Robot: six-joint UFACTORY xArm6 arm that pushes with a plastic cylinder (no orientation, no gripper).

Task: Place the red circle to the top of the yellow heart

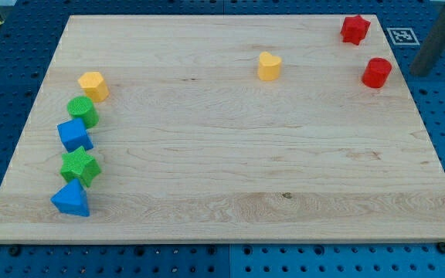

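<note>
The red circle [376, 72] stands near the board's right edge, in the upper part. The yellow heart [269, 66] stands to its left, at about the same height in the view and well apart from it. My tip [422, 72] is the lower end of the dark rod at the view's top right. It sits just off the board's right edge, to the right of the red circle and not touching it.
A red star [354, 29] sits at the board's top right corner, above the red circle. Down the left edge stand a yellow hexagon [93, 86], a green circle [83, 111], a blue block [75, 134], a green block [79, 166] and a blue triangle [71, 199].
</note>
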